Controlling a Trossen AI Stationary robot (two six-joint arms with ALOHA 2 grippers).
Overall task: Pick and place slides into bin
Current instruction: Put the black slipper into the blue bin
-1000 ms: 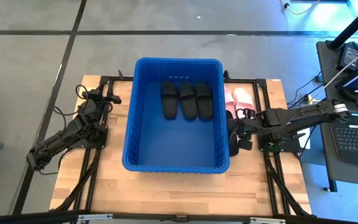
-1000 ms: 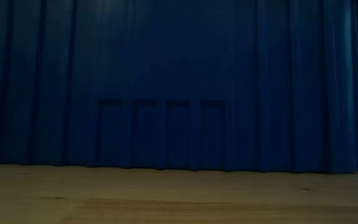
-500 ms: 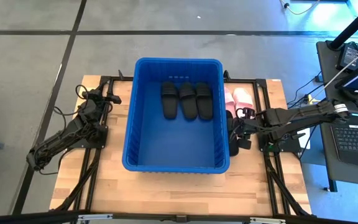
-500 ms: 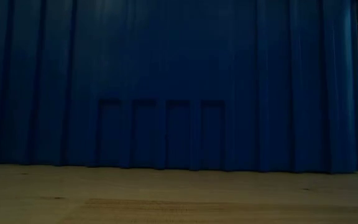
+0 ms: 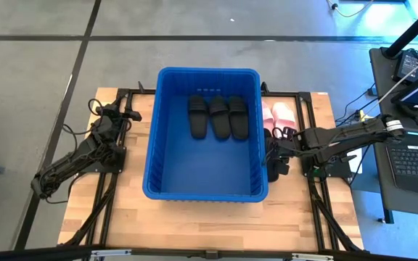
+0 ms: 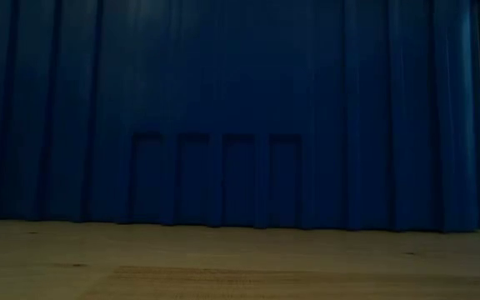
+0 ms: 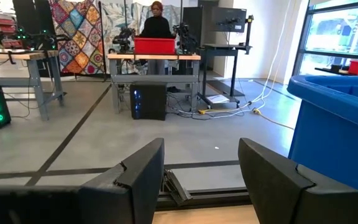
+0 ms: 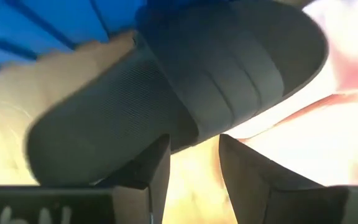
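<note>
The blue bin (image 5: 207, 190) stands mid-table with three black slides (image 5: 218, 117) lying side by side on its floor at the far end. Two pink slides (image 5: 278, 114) lie on the table right of the bin. A fourth black slide (image 8: 185, 81) lies on the table along the bin's right wall, in front of the pink pair. It also shows in the high view (image 5: 271, 161). My right gripper (image 8: 194, 155) is open, low over this slide, its fingertips at the slide's long side. My left gripper (image 7: 201, 180) is open and empty at the table's far left (image 5: 125, 114). My right gripper's fingertips (image 8: 157, 152) stand at the black slide's long side edge (image 8: 179, 140), and I cannot tell whether they touch it. The slide lies flat on the table.
The bin's right wall (image 5: 263, 145) is close beside my right gripper. The bin's near wall (image 6: 223, 108) fills the low view. Bare table shows at the near edge (image 5: 194, 217). In the left wrist view a person (image 7: 157, 22) stands far back in the room.
My right gripper has moved a little toward the bin's right wall, over the black slide on the table. Nothing else has moved.
</note>
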